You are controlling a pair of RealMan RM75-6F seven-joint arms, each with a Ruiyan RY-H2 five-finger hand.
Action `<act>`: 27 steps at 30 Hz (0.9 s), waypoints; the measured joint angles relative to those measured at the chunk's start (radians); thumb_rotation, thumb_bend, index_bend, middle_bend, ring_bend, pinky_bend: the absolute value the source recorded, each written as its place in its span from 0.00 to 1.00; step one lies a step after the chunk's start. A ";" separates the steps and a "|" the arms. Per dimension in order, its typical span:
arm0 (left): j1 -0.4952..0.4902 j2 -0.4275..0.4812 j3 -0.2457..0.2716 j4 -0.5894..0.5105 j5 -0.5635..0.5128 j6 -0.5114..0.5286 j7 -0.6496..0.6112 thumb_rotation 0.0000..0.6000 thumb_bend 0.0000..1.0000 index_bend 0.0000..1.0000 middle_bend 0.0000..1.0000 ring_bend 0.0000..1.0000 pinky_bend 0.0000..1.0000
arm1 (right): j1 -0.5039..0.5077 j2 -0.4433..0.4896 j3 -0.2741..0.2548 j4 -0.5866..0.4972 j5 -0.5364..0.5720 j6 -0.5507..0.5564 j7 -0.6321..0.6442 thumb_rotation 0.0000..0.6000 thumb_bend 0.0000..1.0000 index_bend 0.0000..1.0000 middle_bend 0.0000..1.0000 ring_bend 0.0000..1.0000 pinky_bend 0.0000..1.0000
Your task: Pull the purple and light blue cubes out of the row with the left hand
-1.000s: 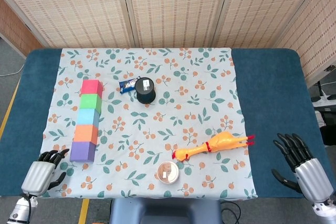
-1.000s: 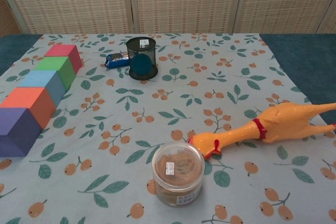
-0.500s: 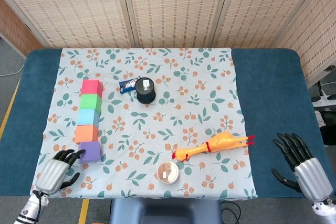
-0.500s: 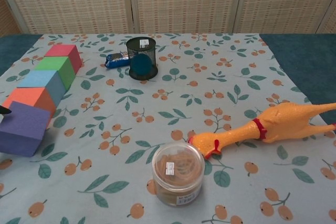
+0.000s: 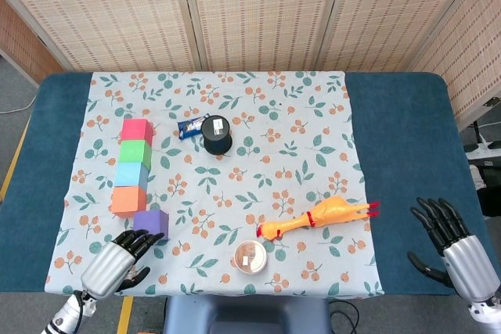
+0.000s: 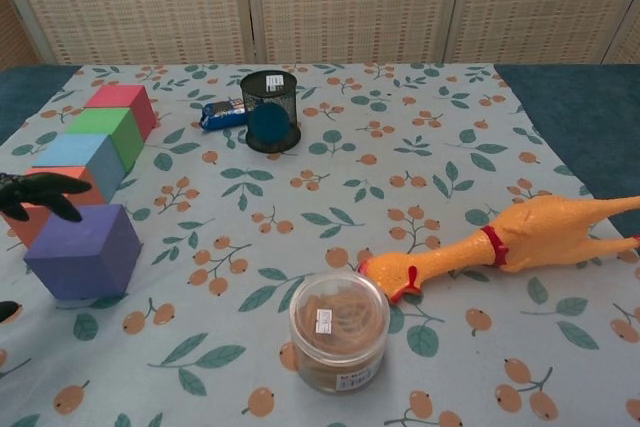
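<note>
The purple cube [image 5: 151, 223] [image 6: 85, 252] sits out of the row, shifted right of the orange cube [image 5: 128, 200] and slightly turned. Behind the orange cube [image 6: 40, 215] the row runs on with the light blue cube [image 5: 131, 174] [image 6: 82, 158], the green cube [image 5: 135, 152] and the pink cube [image 5: 137, 131]. My left hand [image 5: 117, 260] lies at the cloth's front edge, fingers [image 6: 40, 190] spread and reaching the purple cube's near-left side; it holds nothing. My right hand [image 5: 454, 246] rests open over the blue table at the front right, far from the cubes.
A black mesh cup [image 5: 216, 134] with a blue ball inside stands mid-cloth, a small snack pack [image 5: 188, 125] beside it. A yellow rubber chicken [image 5: 317, 217] and a round clear jar [image 5: 250, 256] lie near the front. The floral cloth [image 5: 313, 115] covers the table's middle.
The purple cube has slid right and a little forward, out of line with the row. My left hand has moved right along the front edge behind it. The right hand has barely moved.
</note>
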 measured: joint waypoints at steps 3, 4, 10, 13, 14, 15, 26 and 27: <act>-0.010 -0.008 -0.011 0.014 -0.005 -0.003 0.005 1.00 0.38 0.00 0.00 0.00 0.11 | 0.000 0.001 -0.003 -0.001 -0.003 -0.003 0.000 1.00 0.17 0.00 0.00 0.00 0.02; -0.018 -0.008 -0.016 0.018 -0.013 -0.021 0.004 1.00 0.38 0.00 0.00 0.00 0.09 | 0.000 0.001 -0.004 -0.002 -0.004 -0.003 -0.001 1.00 0.17 0.00 0.00 0.00 0.02; -0.086 0.002 -0.039 0.036 -0.074 -0.162 -0.043 1.00 0.37 0.00 0.00 0.00 0.06 | -0.002 -0.002 -0.004 -0.004 -0.006 -0.003 -0.011 1.00 0.17 0.00 0.00 0.00 0.02; -0.117 0.002 -0.051 0.050 -0.115 -0.222 -0.058 1.00 0.37 0.00 0.00 0.00 0.06 | -0.001 -0.004 -0.006 -0.004 -0.006 -0.011 -0.015 1.00 0.17 0.00 0.00 0.00 0.02; -0.123 0.000 -0.057 0.057 -0.128 -0.234 -0.058 1.00 0.37 0.00 0.00 0.00 0.05 | -0.001 -0.005 -0.006 -0.004 -0.006 -0.014 -0.016 1.00 0.17 0.00 0.00 0.00 0.02; -0.129 -0.004 -0.063 0.066 -0.141 -0.243 -0.057 1.00 0.37 0.00 0.00 0.00 0.05 | 0.000 -0.005 -0.006 -0.004 -0.005 -0.016 -0.016 1.00 0.17 0.00 0.00 0.00 0.02; -0.155 -0.048 -0.080 0.133 -0.190 -0.264 -0.085 1.00 0.36 0.00 0.00 0.12 0.05 | 0.001 -0.007 -0.001 -0.002 0.005 -0.022 -0.016 1.00 0.17 0.00 0.00 0.00 0.02; -0.156 -0.052 -0.080 0.141 -0.188 -0.261 -0.093 1.00 0.35 0.00 0.00 0.14 0.05 | 0.001 -0.007 -0.001 -0.003 0.005 -0.022 -0.016 1.00 0.17 0.00 0.00 0.00 0.02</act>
